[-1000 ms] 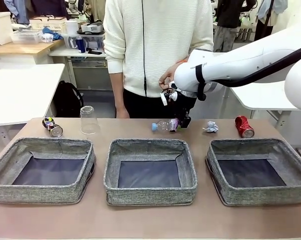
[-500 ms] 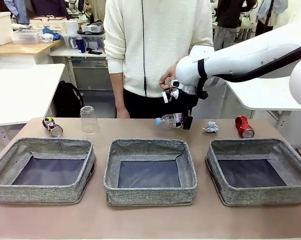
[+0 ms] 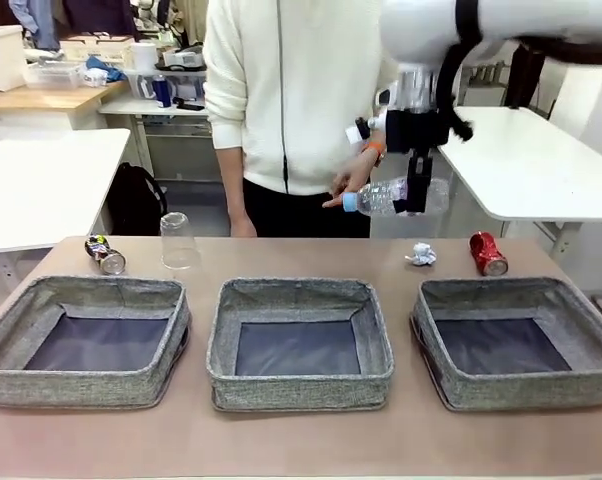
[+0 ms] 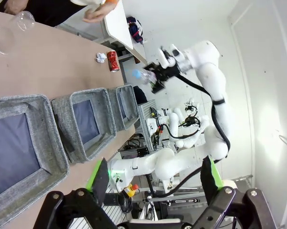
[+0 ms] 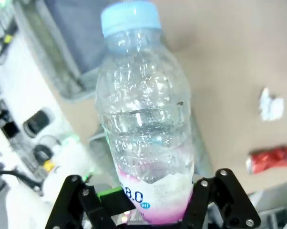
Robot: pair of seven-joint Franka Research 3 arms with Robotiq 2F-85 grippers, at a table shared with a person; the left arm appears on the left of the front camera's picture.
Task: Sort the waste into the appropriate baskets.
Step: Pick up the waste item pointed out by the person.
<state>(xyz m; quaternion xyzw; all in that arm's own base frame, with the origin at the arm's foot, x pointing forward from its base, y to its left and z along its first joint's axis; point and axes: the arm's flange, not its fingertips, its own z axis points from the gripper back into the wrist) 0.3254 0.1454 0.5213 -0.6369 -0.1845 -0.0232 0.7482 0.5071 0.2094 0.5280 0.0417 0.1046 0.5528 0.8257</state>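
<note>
— Where is the bottle (image 3: 381, 197)?
— Upper right: my right gripper (image 3: 418, 196) clamps its labelled end, cap pointing left. My left gripper (image 4: 155, 176) stands wide. Three baskets (image 3: 299, 291) below show bare dark bases.

The clear plastic bottle (image 5: 143, 124) runs off the right wrist view's bottom edge, its body hiding most of the right claw (image 5: 146, 193); print on the crushed dark can (image 3: 106, 256) is too small to read.
</note>
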